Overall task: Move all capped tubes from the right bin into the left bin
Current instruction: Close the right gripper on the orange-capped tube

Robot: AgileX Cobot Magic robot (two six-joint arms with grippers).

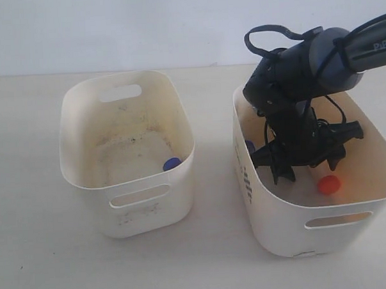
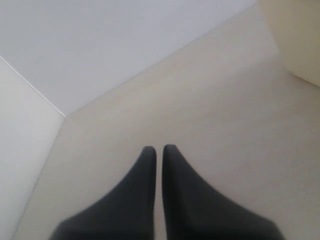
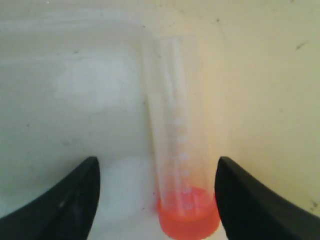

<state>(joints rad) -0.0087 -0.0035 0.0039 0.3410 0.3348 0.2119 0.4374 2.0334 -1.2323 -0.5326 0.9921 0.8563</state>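
In the exterior view we see the right tool (image 1: 308,168) lowered inside the right bin (image 1: 273,211), over an orange-capped tube (image 1: 326,182) lying on the bin floor. A blue cap (image 1: 249,145) peeks out beside the same bin's wall, and a blue-capped tube (image 1: 171,163) lies in the left bin (image 1: 84,155). Only the right wrist view shows us the jaws standing apart, the orange-capped tube between them, ungripped. The left tool (image 2: 159,150) appears only in its own wrist view, fingers together above the desk (image 2: 210,100).
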